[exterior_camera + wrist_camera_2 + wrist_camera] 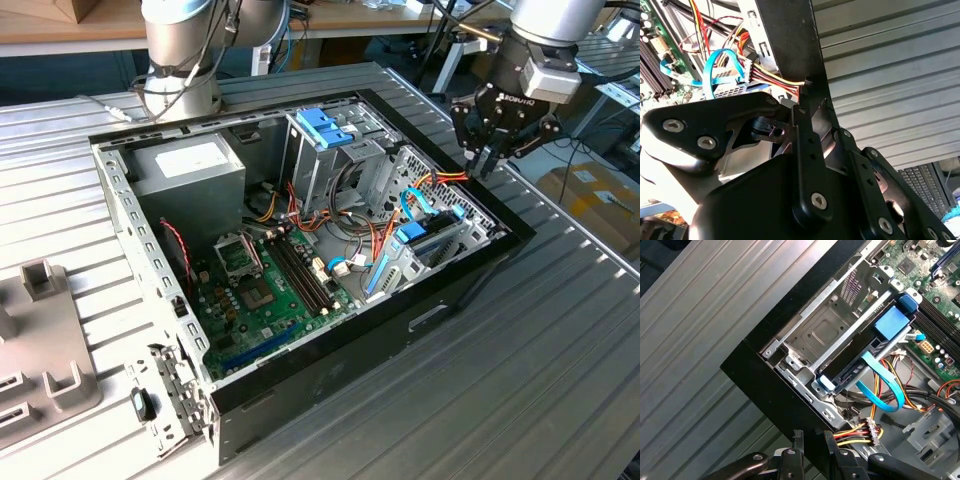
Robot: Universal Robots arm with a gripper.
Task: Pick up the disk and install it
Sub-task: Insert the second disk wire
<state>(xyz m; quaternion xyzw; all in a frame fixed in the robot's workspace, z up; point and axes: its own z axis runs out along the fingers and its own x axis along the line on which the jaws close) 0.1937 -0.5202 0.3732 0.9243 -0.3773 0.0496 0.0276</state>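
The disk (438,238) stands on its edge in the lower drive bay at the open computer case's right end in the exterior view. In the first wrist view the disk (865,352) is a dark slab with blue rails, next to an empty metal bay. My gripper (482,165) hangs just above the case's black rim beside that bay, close to a red, yellow and black cable bundle (860,432). The gripper (813,437) has its fingers close together with nothing between them. The second wrist view shows the gripper (812,107) over the same rim.
The open case (470,275) lies on a ribbed metal table. It holds a grey power-supply box (190,165), a metal cage with a blue top (325,130) and a green motherboard (265,295). A blue flat cable (885,387) loops by the bay. A grey fixture (40,345) lies at the exterior view's left.
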